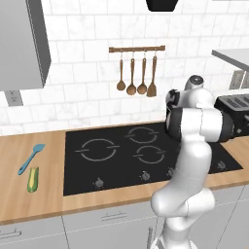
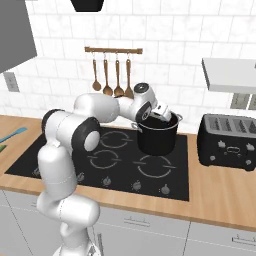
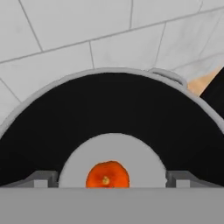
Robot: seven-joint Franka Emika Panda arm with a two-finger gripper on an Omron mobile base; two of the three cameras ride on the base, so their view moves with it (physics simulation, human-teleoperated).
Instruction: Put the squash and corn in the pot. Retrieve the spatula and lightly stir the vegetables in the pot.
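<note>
The black pot [image 2: 157,137] with a silvery rim stands on the back right burner of the cooktop. My gripper [image 2: 163,114] hangs over its mouth, pointing down into it. In the hand view the pot's dark wall [image 3: 109,109] rings a grey bottom where the orange squash [image 3: 107,175] lies. My gripper [image 3: 109,180] is open, its fingertips [image 3: 43,179] wide apart on either side of the squash and not touching it. The corn [image 1: 32,179] lies on the wooden counter left of the cooktop, with the light-blue spatula [image 1: 31,158] just behind it.
A black toaster [image 2: 227,141] sits on the counter right of the cooktop [image 1: 121,155]. Brown wooden spoons and a turner [image 1: 137,73] hang from a rail on the tiled wall. A grey cabinet [image 1: 22,44] hangs at upper left.
</note>
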